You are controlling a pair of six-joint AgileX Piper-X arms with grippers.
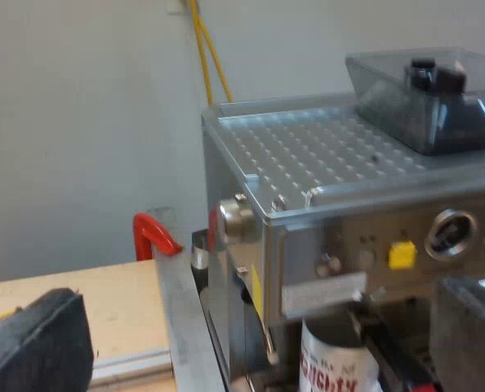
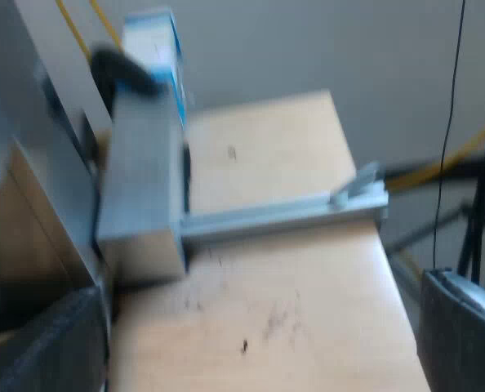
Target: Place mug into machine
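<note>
The white mug [image 1: 336, 363] with red lettering stands inside the espresso machine [image 1: 349, 204], under its front panel. The machine's smoky bean hopper [image 1: 430, 94] sits on top. My left gripper [image 1: 251, 351] is open and held back from the machine's front. Its fingers [image 1: 34, 343] are spread wide, and the mug stands farther in, apart from them. My right gripper [image 2: 255, 343] is open above a wooden table top [image 2: 267, 310], with nothing between its fingers [image 2: 463, 331].
A red hooked piece [image 1: 153, 237] and a metal rail [image 1: 177, 310] stand by the machine's side. Ahead of the right gripper a metal block [image 2: 140, 188] with a rail [image 2: 283, 214] lies on the wood, with a blue and white box [image 2: 157, 41] beyond. The table's edge [image 2: 398, 286] drops off nearby.
</note>
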